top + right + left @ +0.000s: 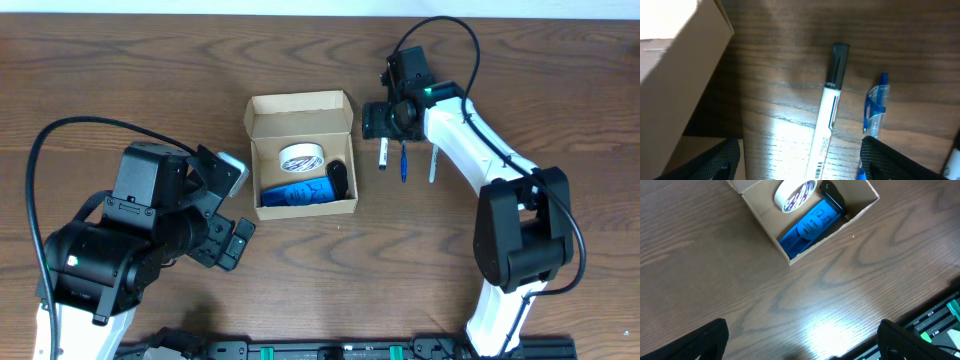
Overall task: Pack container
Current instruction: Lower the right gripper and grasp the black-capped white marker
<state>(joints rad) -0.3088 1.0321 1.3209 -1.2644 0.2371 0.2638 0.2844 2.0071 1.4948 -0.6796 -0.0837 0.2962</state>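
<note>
The right gripper (802, 160) is held apart over the white black-capped marker (832, 105); the near blue pen (875, 107) could be bumped.

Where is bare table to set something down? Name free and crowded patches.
Free: the table left of the container, and the wide stretch in front of it, between the two arms. Crowded: right of the container, where the right gripper hangs above the white marker, beside a blue pen and a third pen.
</note>
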